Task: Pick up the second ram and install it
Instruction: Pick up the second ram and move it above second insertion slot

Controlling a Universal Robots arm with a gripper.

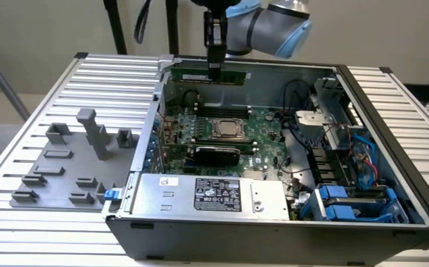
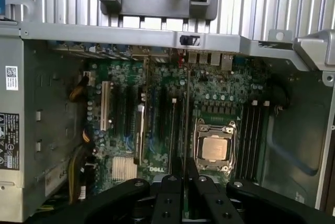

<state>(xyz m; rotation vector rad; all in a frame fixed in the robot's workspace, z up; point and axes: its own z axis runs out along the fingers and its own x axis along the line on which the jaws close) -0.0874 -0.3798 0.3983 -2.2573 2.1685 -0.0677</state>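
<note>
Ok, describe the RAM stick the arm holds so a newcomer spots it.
Find the open computer case and look along its far wall in the exterior view. There the hand grips the second ram, a long, thin green stick. Unlike the large green motherboard below, it is slim and held level.

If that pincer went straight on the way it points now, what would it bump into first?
The pincer grips the second ram, so the stick's lower edge would lead. It would probably meet the motherboard near the black memory slots, though depth is hard to judge.
</note>
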